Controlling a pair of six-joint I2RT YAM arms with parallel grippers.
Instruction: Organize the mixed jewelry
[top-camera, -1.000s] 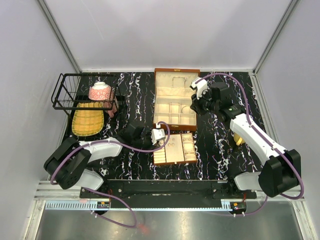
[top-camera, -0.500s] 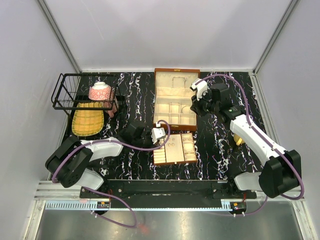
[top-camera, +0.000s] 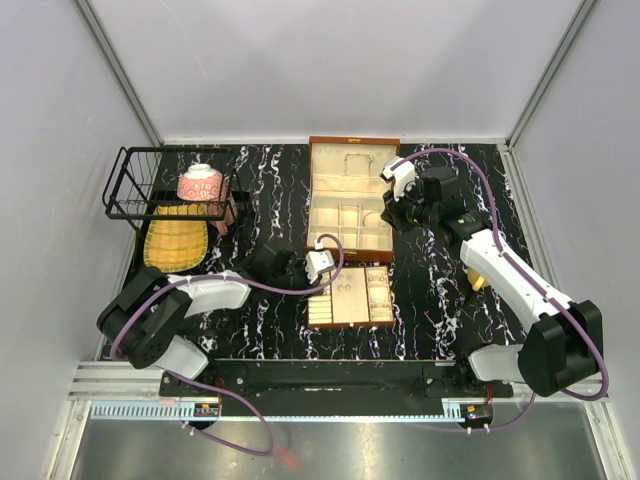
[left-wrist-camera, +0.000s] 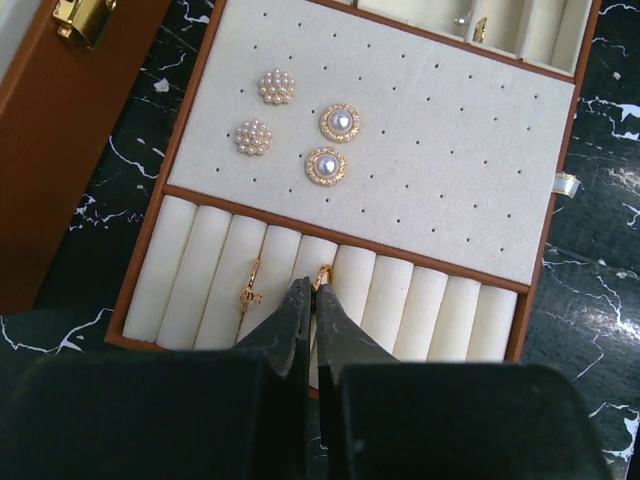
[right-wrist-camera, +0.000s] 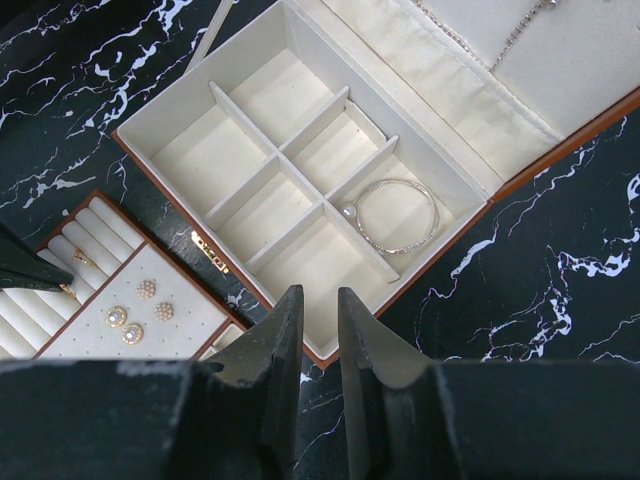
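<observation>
My left arm has crept up toward the ring tray (top-camera: 352, 305) since a second ago. The left tool (left-wrist-camera: 311, 290) is pinched closed, tips just beside a gold ring (left-wrist-camera: 323, 275) in the rolls, with pearl studs (left-wrist-camera: 339, 123) above. The right tool (right-wrist-camera: 318, 300) is narrowly parted and empty over the brown box (right-wrist-camera: 283, 157). Its wrist view shows the silver bangle (right-wrist-camera: 397, 215) in a compartment and a chain (right-wrist-camera: 480, 45) in the lid.
</observation>
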